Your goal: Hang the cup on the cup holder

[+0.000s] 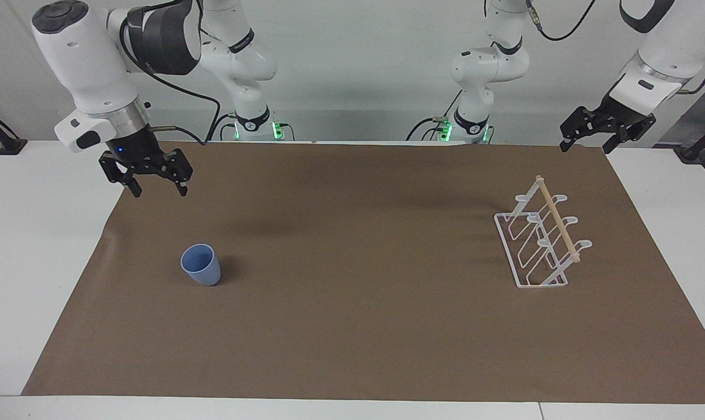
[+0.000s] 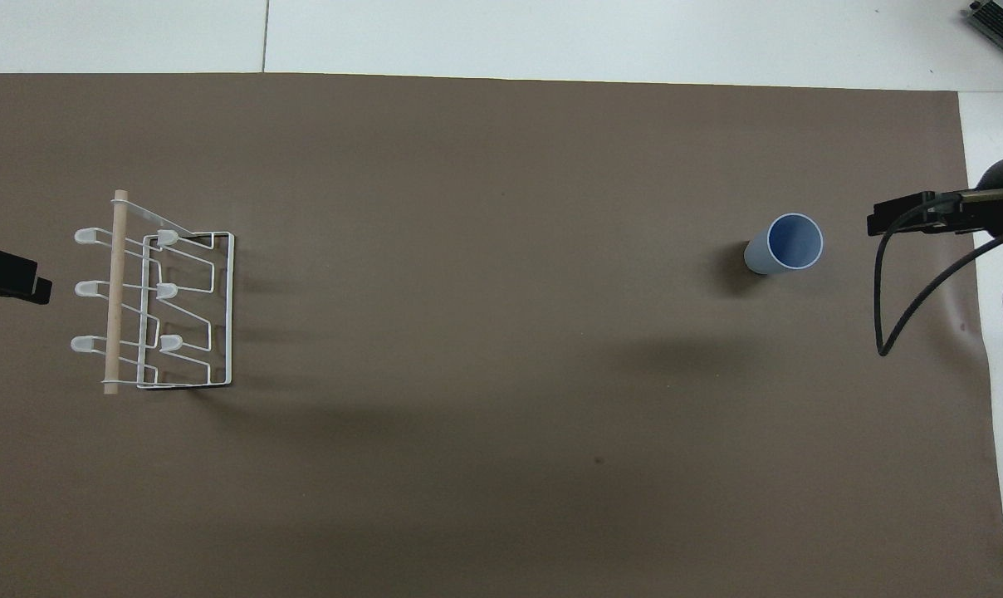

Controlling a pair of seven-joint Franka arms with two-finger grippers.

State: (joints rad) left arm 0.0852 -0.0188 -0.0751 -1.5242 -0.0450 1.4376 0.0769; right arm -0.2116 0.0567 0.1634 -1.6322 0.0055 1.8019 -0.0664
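L gripper [image 2: 10, 279] mostly cut off overhead; R arm maybe too

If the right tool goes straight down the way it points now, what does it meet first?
Probably the brown mat, near its edge. The right tool, open, hangs clear of the cup, though depth is uncertain.

Right tool [image 1: 157, 181] hangs raised, fingers spread; left tool [image 1: 608, 135] likewise raised, fingers spread.
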